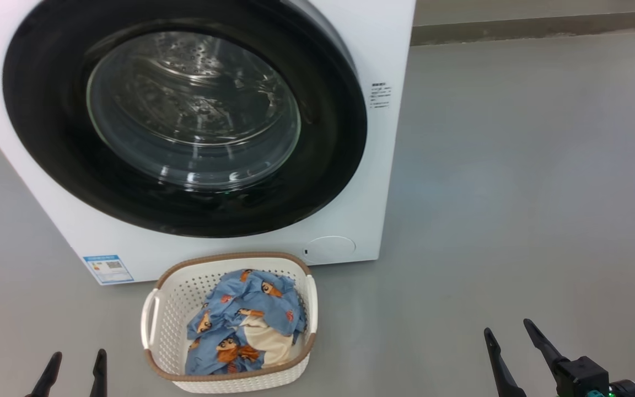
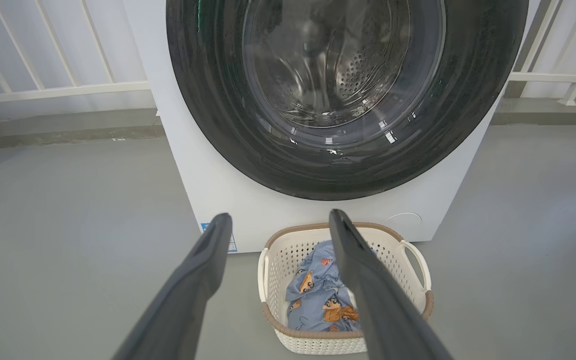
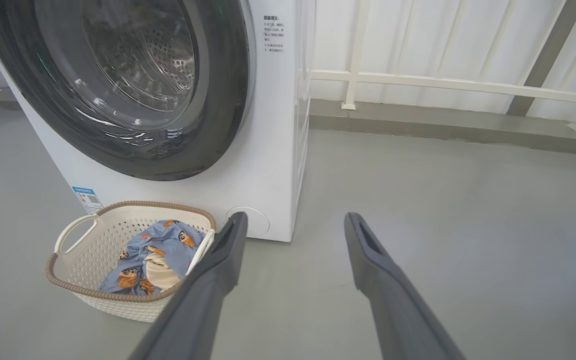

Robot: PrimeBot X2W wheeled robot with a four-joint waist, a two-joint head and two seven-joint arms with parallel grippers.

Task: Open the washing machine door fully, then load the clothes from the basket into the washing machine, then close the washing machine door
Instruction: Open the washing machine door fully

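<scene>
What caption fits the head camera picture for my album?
A basket of clothes sits before the washing machine door; left gripper and right gripper open, empty.

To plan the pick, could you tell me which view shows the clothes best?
The head view: it looks down on the clothes unobstructed. The left wrist view has a finger across them; the right wrist view sees them aslant, partly behind the basket rim.

Frame edge crops the washing machine door; warning label print illegible.
</scene>
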